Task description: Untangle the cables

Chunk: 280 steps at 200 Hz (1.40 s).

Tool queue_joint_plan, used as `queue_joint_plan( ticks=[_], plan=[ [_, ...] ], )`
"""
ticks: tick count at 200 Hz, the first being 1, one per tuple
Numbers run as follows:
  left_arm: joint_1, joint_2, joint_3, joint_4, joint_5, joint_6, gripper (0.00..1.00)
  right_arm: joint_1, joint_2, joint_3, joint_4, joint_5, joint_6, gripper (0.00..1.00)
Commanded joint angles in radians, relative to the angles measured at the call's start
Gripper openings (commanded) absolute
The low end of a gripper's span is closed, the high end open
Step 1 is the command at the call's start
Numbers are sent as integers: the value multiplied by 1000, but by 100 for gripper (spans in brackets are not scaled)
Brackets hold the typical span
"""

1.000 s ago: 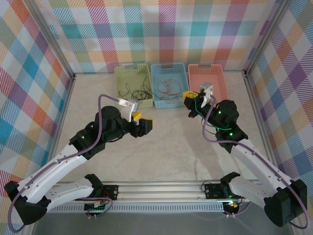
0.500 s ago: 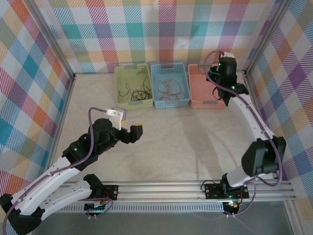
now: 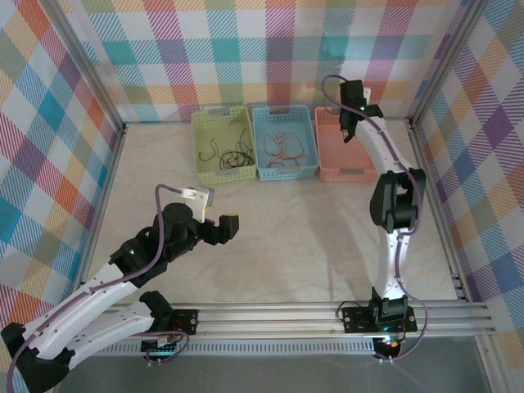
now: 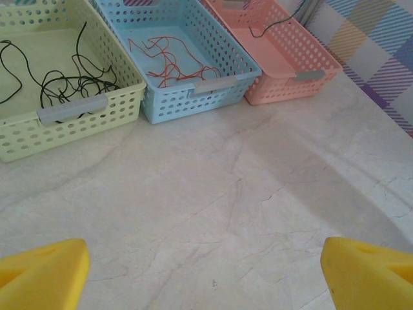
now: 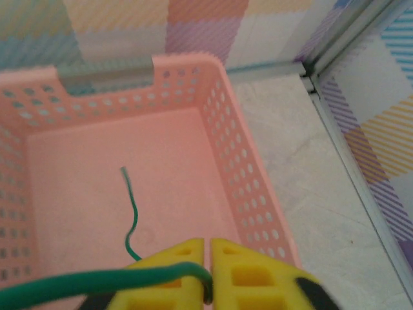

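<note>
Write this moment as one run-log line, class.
left claw: open, holding nothing | right claw: shut on green cable, over pink basket | black cables: green basket | red cables: blue basket

plaid walls [image 3: 246,57] | green basket [image 4: 19,139] | black cables [image 4: 64,84] | blue basket [image 4: 219,90] | red cables [image 4: 171,61] | pink basket [image 5: 245,174] | green cable [image 5: 133,219]

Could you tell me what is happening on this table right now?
The robot seems to be sorting tangled cables into baskets. The right fingers are pinched on a green cable, holding it over the pink basket with its loose end hanging inside. The left fingers stand open above the table, holding nothing. Black cables lie in the green basket and red cables in the blue basket.
</note>
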Motion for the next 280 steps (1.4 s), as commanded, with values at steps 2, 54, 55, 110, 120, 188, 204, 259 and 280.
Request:
queue_joint_plan(
  ticks=[2, 54, 55, 110, 120, 188, 204, 259, 280],
  plan=[
    [10, 2, -12, 39, 9, -1, 92, -11, 124, 223, -213, 58, 1, 30],
    [14, 3, -21, 46, 17, 0, 92, -29, 212, 400, -328, 39, 9, 52],
    [14, 3, -22, 46, 17, 0, 92, -29, 210, 397, -326, 38, 9, 51],
    [14, 1, -35, 50, 22, -3, 92, -57, 164, 318, -326, -120, 1, 47],
    [14, 0, -36, 51, 20, -4, 92, -57, 141, 296, -321, -182, 26, 49],
    [15, -5, -38, 51, 25, -7, 92, -27, -34, 25, -186, -574, 233, 55],
    [14, -5, -40, 52, 26, -9, 92, -18, -43, -22, -154, -627, 257, 53],
    [15, -11, -42, 50, 25, -7, 92, 12, 7, -73, -138, -702, 241, 46],
    [15, -11, -43, 49, 25, -7, 92, 12, 19, -85, -129, -708, 236, 42]
  ],
)
